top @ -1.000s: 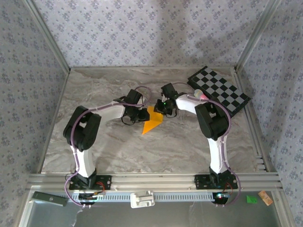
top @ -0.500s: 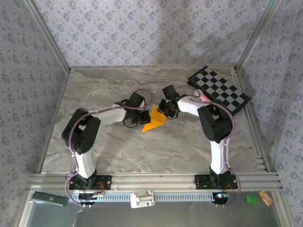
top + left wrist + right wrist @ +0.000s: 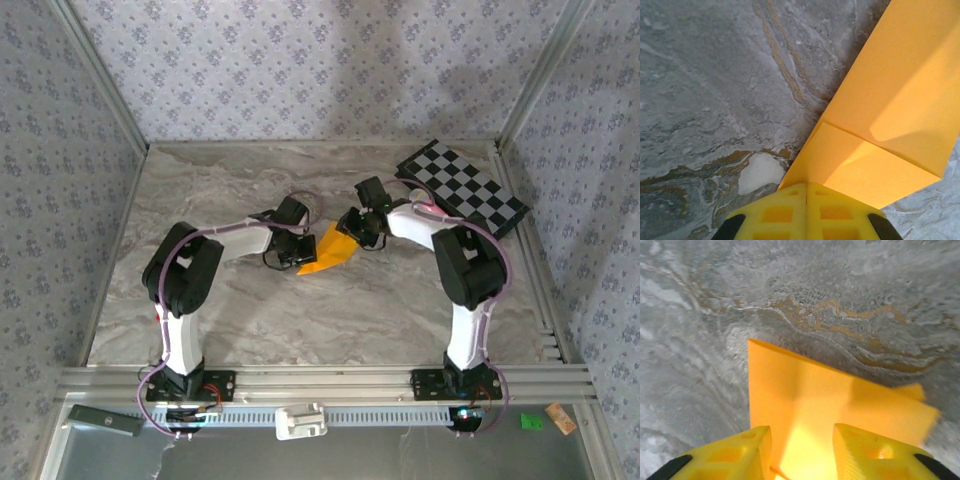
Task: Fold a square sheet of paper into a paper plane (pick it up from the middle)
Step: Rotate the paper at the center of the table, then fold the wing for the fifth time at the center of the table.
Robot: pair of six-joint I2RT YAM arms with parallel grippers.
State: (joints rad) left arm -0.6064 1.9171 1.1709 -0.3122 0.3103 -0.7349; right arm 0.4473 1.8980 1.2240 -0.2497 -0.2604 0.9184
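Folded orange-yellow paper sheet (image 3: 328, 252): centre of frame, on marble surface (image 3: 250, 310). Left end effector (image 3: 807, 195): clamped on one edge, likely anchoring it for creasing. Right end effector (image 3: 802, 437): jaws parted astride opposite edge.

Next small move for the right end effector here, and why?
Probably draw the right end effector back off the paper for a new hold. Its jaws stand apart with the folded paper between them, gripping nothing, while the left end effector is shut on the paper's other end, so it should stay put.
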